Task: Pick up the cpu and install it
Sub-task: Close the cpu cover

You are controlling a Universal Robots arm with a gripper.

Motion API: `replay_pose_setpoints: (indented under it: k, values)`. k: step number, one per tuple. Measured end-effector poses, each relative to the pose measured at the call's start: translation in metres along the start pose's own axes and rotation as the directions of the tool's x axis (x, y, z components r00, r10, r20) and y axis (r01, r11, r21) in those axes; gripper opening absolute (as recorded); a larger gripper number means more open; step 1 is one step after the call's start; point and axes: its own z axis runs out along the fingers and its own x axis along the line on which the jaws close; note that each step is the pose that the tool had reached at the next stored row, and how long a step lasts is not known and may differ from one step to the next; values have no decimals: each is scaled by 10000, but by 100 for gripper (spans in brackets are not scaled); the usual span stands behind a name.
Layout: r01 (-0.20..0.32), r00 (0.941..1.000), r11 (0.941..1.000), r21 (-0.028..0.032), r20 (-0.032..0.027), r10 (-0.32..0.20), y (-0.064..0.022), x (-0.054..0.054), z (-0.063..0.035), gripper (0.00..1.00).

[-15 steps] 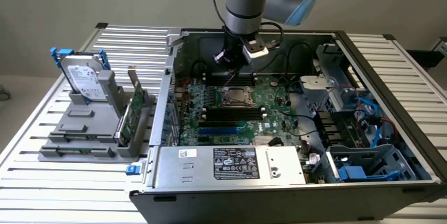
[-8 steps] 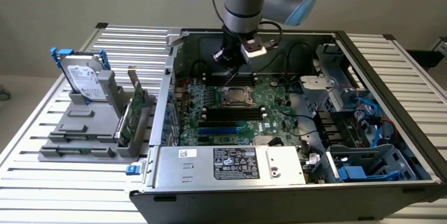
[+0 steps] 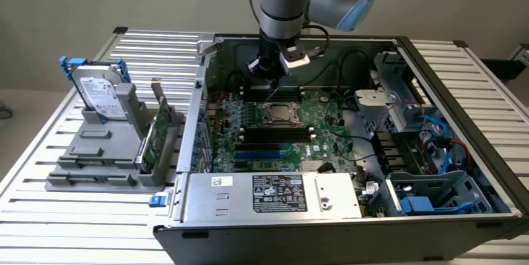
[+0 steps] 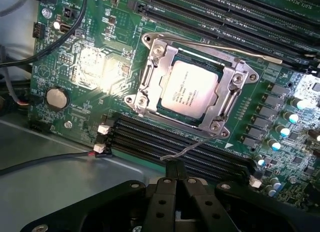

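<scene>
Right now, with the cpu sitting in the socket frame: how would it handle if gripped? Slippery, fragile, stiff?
The cpu looks like a thin, flat, metal-topped plate: probably stiff and light. Its smooth top catches light, so it is likely slippery. The socket frame hugs its edges, so a push probably won't slide it.
</scene>
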Motion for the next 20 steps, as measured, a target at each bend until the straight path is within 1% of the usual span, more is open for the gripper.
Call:
replay_pose_setpoints:
  k: [4, 8, 14, 20]
  values:
    - [-74, 10000, 10000, -2, -18, 74, -5, -47, -4, 11]
    - [-110, 9999, 9999, -6, -25, 110, 12, -93, -12, 11]
    - [-131, 9999, 9999, -7, -30, 131, 60, -162, -29, 11]
    - [-150, 9999, 9999, -9, -35, 150, 129, -224, -50, 11]
